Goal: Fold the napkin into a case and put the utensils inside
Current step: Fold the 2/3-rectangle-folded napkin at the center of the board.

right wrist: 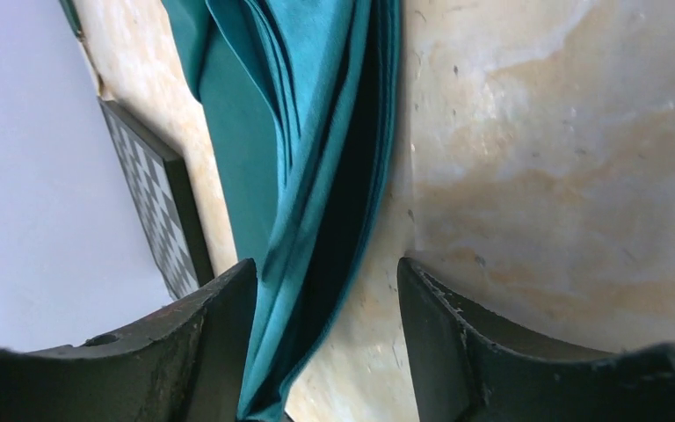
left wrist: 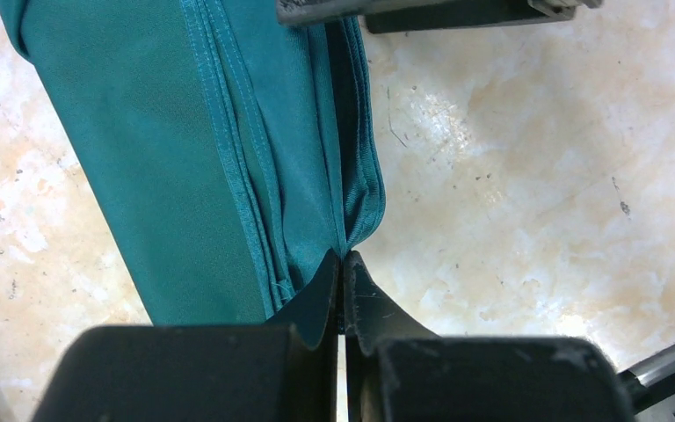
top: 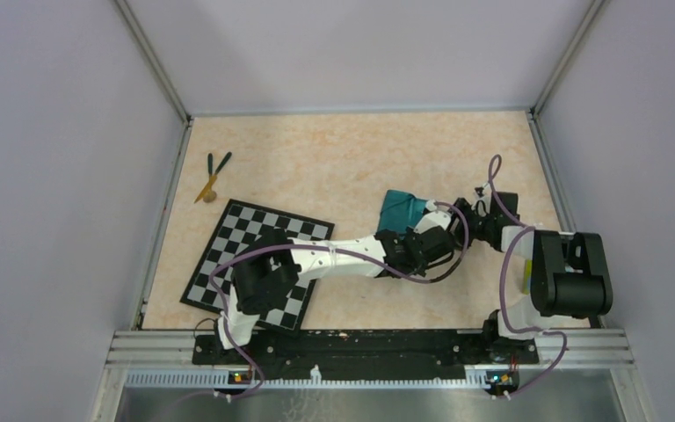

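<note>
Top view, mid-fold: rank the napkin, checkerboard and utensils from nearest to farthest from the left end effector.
1. napkin: pinched in the left end effector, right of centre.
2. checkerboard: to the left, on the near side of the table.
3. utensils: far left, beyond the checkerboard.

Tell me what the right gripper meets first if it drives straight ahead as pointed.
The napkin: its folded layers sit between the right gripper's open fingers and run on ahead. Depth is unclear; the table seems just behind.
</note>
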